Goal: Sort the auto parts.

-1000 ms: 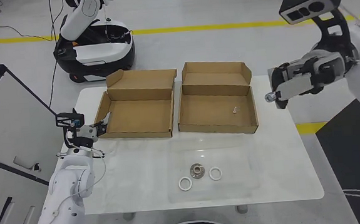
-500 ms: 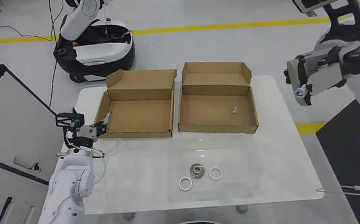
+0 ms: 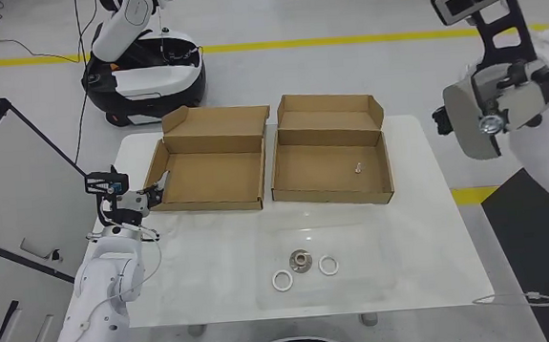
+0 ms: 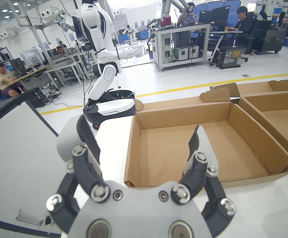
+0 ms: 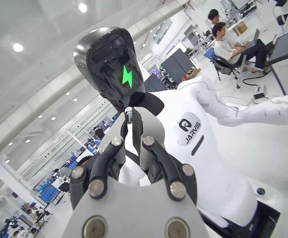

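Right gripper (image 5: 131, 122): pressed almost together, pinching a small threaded screw (image 5: 128, 113) at the fingertips. Long axis of the screw in line with the fingers, free end poking past them, pointing up and away from the table (image 3: 424, 256). In the top view, right gripper (image 3: 486, 123) raised off the table's right edge, well apart from both boxes.

Key relation: right box (image 3: 317, 163) to the left of and below that gripper, nearer to it than the left box (image 3: 208, 171). Small screw-like piece (image 3: 358, 166) on the right box floor, near its right wall; likely same kind, so probably the drop spot. Calls for a turn of the wrist to face down, then a swing left across the right wall of the box. Wall rim and the upright far flap the only obstacles on that path.

Left gripper (image 4: 139, 122): spread wide, holding nothing, low at the table's left edge, just beside the left wall of the left box.

Unsorted: two white rings (image 3: 282, 281) (image 3: 329, 265) with a metal hub (image 3: 301, 261) between them, on the near part of the table, in front of the right box. Left arm nearer to these.
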Controlling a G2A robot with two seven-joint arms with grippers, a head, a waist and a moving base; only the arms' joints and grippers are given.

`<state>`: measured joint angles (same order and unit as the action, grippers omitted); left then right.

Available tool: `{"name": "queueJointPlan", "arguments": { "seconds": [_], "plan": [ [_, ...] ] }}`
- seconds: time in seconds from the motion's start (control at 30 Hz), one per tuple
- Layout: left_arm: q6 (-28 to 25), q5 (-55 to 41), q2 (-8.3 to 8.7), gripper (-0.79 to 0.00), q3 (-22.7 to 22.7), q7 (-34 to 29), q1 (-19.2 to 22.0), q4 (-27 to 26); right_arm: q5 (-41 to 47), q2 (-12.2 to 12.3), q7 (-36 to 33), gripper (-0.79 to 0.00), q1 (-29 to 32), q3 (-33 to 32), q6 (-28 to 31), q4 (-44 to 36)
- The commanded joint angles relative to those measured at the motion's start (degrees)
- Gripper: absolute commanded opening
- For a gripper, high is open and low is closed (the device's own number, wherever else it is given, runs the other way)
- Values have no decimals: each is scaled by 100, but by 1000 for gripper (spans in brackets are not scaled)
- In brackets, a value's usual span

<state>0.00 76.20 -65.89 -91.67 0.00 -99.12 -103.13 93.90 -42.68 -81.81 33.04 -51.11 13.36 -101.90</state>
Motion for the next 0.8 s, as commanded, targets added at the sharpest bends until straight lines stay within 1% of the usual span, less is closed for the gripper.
{"name": "queueJointPlan", "arguments": {
  "seconds": [0.0,0.23,0.4,0.63,0.77],
  "plan": [
    [0,0,0,0,0,0,0,0,192,-72,-14,-785,20,52,-19,-21],
    [0,0,0,0,0,0,0,0,610,-354,45,-785,90,215,11,-15],
    [0,0,0,0,0,0,0,0,758,-508,179,-785,219,223,1,-9],
    [0,0,0,0,0,0,0,0,536,-649,357,-785,395,126,-159,-14],
    [0,0,0,0,0,0,0,0,193,-698,539,-785,471,39,-307,1]
  ]
}}
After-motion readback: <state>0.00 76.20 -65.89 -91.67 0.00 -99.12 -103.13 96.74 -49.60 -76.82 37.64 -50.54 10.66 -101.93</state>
